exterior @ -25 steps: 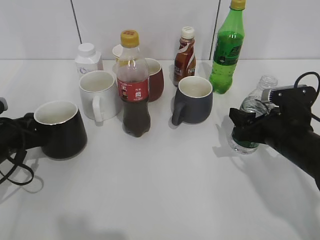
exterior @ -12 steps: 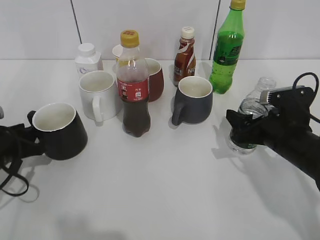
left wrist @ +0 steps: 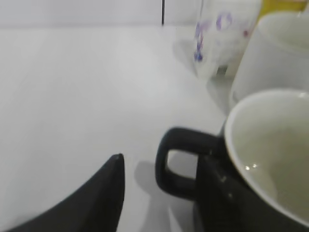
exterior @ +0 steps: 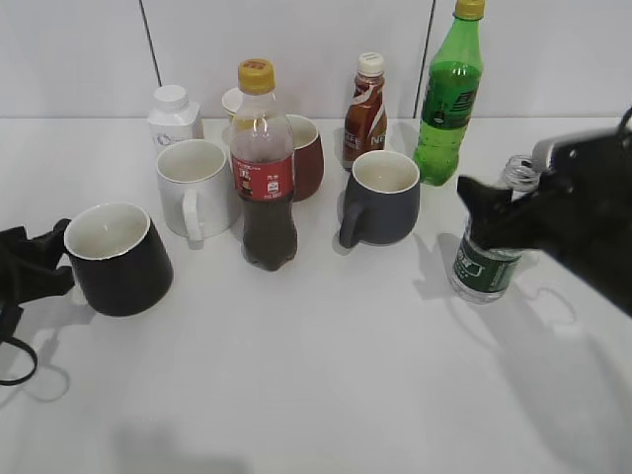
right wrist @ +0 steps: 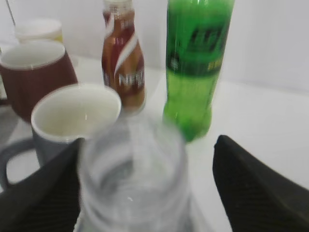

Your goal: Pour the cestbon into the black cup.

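on the right side of the white tabletop (exterior: pixel 326 375), the cestbon (exterior: pixel 487 259) stands upright, long axis vertical, mouth uncapped. the right tool (exterior: pixel 499 212) sits around the bottle's upper body; in the right wrist view a dark finger shows on each side of the blurred bottle (right wrist: pixel 133 183), but whether they press on it cannot be told.

far across on the left sits the black cup (exterior: pixel 117 259), upright, open mouth up, loop handle pointing left. the left tool (exterior: pixel 39 259) is just beside that handle; the left wrist view shows one dark finger (left wrist: pixel 96 198) apart from the handle with bare tabletop between, so it appears open and holds nothing.

cup and bottle are well apart, so the right arm, nearer the bottle, would likely have to carry it leftward, or the left arm bring the cup in.

between them stand a cola bottle (exterior: pixel 265 168) and a dark grey mug (exterior: pixel 380 197), with a white mug (exterior: pixel 196 188), a dark red mug (exterior: pixel 304 156), a brown drink bottle (exterior: pixel 365 111), a tall green bottle (exterior: pixel 446 94) and a white jar (exterior: pixel 174 117) behind. the near strip of tabletop looks the freer route.
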